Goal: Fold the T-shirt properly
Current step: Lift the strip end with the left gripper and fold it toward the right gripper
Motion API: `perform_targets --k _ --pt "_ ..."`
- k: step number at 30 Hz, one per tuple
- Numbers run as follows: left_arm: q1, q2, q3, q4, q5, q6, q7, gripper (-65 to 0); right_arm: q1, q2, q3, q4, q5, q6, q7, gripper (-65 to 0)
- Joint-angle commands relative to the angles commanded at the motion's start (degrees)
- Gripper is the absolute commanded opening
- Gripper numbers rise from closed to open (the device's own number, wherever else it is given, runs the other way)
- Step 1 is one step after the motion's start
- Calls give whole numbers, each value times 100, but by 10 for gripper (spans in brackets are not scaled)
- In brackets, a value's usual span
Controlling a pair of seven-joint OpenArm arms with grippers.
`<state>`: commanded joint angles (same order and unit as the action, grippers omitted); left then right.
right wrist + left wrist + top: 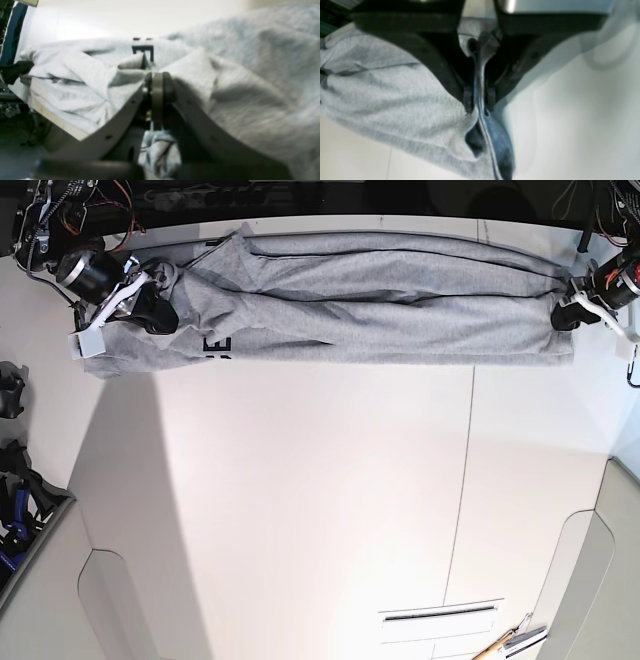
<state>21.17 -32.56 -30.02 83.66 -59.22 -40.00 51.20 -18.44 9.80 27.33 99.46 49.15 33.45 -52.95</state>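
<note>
You had the T-shirt (pixel 380 305) stretched into a long grey band across the far edge of the white tabletop (pixel 310 510), with a bit of black lettering (pixel 217 346) showing near its end on the base view's left. Your left gripper (pixel 480 98) was closed on a doubled edge of the fabric, the cloth pinched between both fingertips and hanging below them in a bluish fold. Your right gripper (pixel 157 86) was closed on nothing, just over the T-shirt, with grey cloth lying on both sides of it. The tabletop was plain and pale, crossed by a thin seam (pixel 462 480) running toward the near edge, with a slotted panel (pixel 440 613) near the front. Dark equipment and wiring (pixel 90 195) lined the back left corner, and black clamps (pixel 12 470) sat off the tabletop's left side.
</note>
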Motion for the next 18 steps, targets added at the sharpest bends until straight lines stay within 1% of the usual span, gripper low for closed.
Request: perform_targets --k 5,9,10,12,14,15,16,17,18 --pt "-476 2 2 0 321 0 2 -650 0 0 20 28 87 0 0 -650" --pt "-743 2 2 0 643 187 -7 -650 0 0 20 31 127 42 0 -650" --pt "-789 2 2 -2 734 189 -15 -650 0 0 20 31 144 42 0 -650" --pt "-815 0 2 -2 973 187 -262 -650 2 0 20 44 146 42 0 -650" --pt "-817 0 2 -2 1342 194 -612 -650 2 0 20 74 146 42 0 -650" --pt "-852 2 2 -2 1484 272 -691 -650 2 0 20 98 146 42 0 -650" --pt "-916 0 2 -4 1578 427 -684 -650 2 0 20 133 146 42 0 -650" --pt "-1003 0 2 -4 1650 517 -684 -650 2 0 20 177 144 42 0 -650" --pt "-1099 0 2 -4 1744 548 -686 -650 2 0 20 234 144 42 0 -650"
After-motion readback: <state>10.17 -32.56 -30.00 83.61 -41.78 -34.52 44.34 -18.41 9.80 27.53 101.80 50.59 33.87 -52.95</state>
